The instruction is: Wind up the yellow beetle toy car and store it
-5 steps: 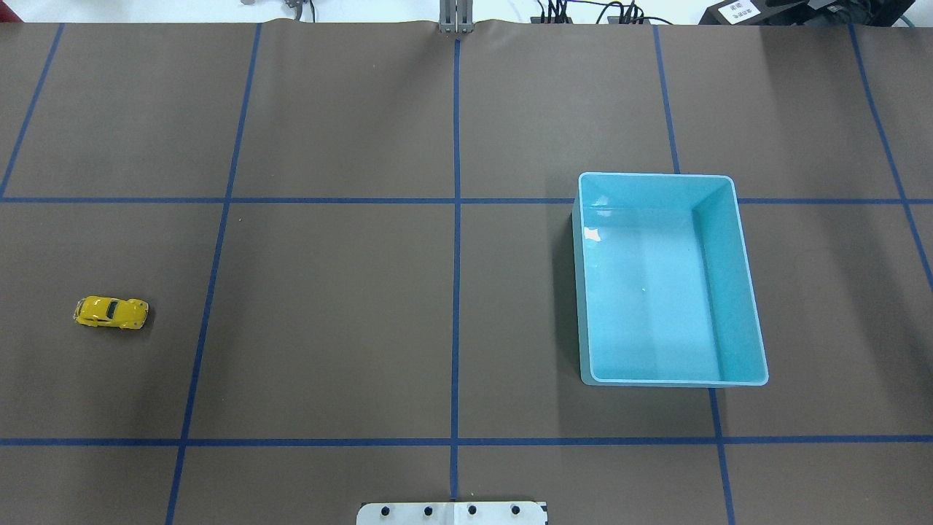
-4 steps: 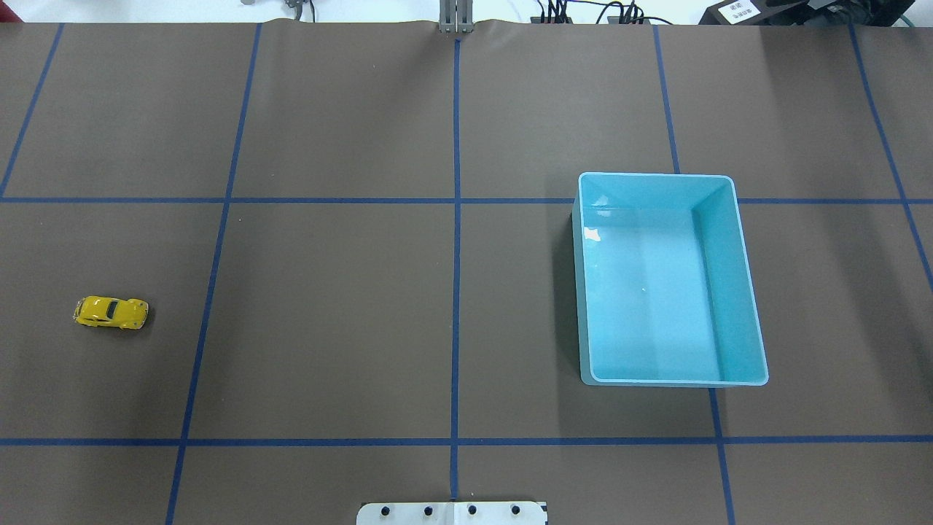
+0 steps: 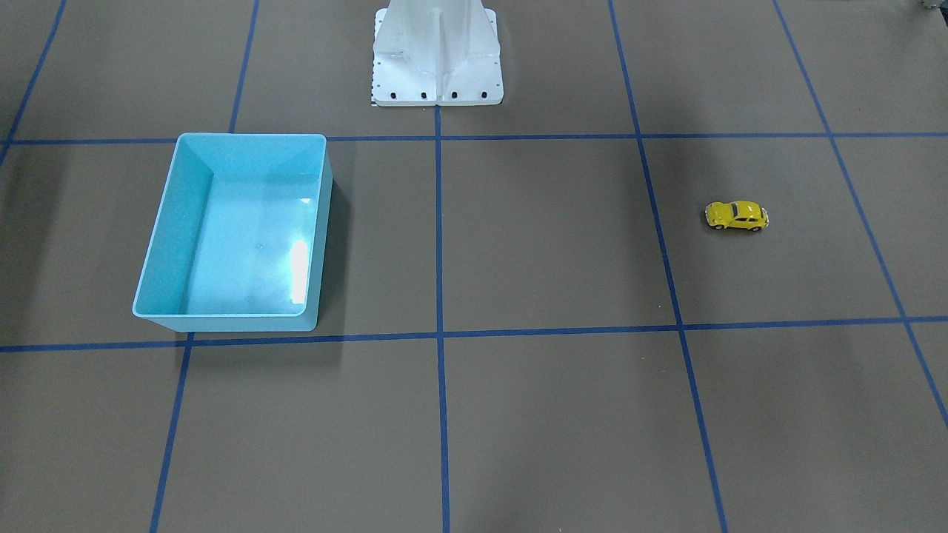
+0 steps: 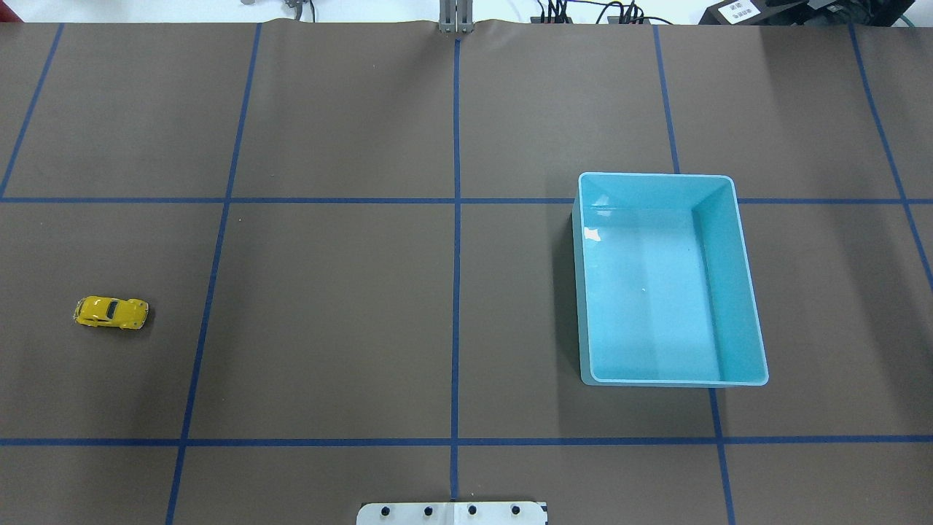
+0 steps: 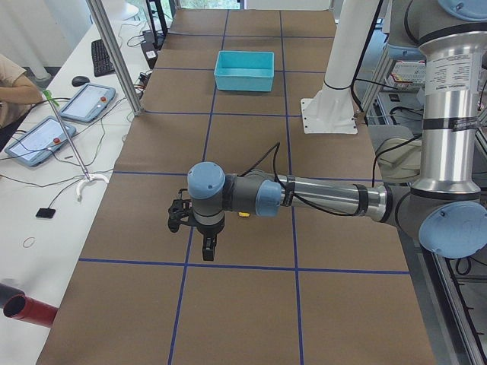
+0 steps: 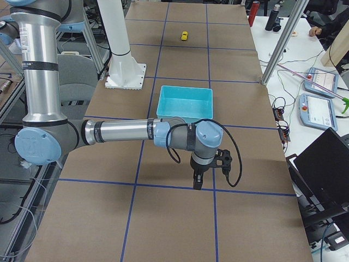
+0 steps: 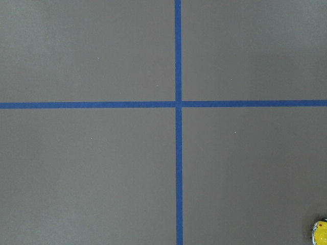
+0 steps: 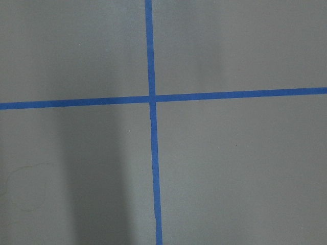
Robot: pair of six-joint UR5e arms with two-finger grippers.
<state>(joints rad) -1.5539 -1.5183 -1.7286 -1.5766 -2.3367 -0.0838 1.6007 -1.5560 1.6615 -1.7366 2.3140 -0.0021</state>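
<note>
While the yellow beetle toy car [image 4: 111,312] sat on its wheels at the lower left of the overhead view, well apart from the light blue bin [image 4: 732,292] at centre right, neither arm was touching it. Your left pincer [image 5: 208,247] hung pointing down over the desk [image 4: 328,328] near the car, and your right pincer [image 6: 197,180] hung over a tape crossing on the near side of the bin. I could not tell whether either pincer stood apart or together, since only the side views showed them. The left wrist view caught just a sliver of yellow at its lower right corner, so you were probably not centred over the car. It looked small, glossy and rounded: an off-centre squeeze could squirt it sideways or set it rolling. Too light a press during winding might let the wheels skid. A wound car let go outside the bin could run off.
</note>
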